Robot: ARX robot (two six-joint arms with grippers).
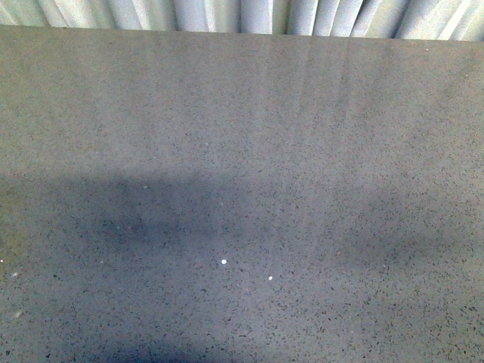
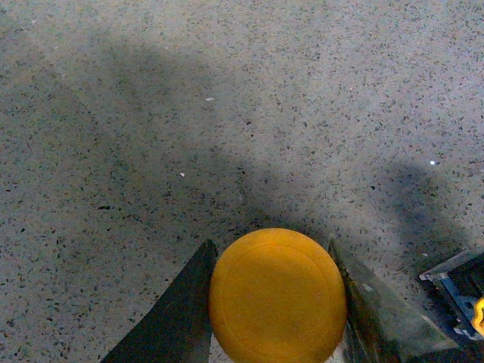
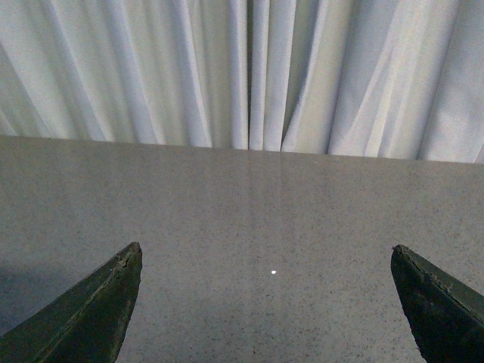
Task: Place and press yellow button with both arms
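Front view first: nothing but the grey speckled counter running back to a pale pleated curtain. Broad shadows lie across the near half, with two tiny white specks in them. No arm and no button show here, so the action sits out of this camera's reach.

Over to the left wrist, and here is the prize. The yellow button fills the low centre, its domed cap facing the lens. The left hand is clamped on it, with a dark finger pressed to each side of the cap. That side grip looks deliberate: it leaves the top of the dome free for a press from above. Whether the base rests on the counter or hangs just over it, I cannot tell. At the frame edge, near the button, sits a dark boxy part with blue and a yellow bit, too cropped to name.

Right wrist now: the right hand is spread wide with nothing between its tips, looking across bare counter to the curtain. My read is that it is waiting as the presser, since the placing isn't finished yet.
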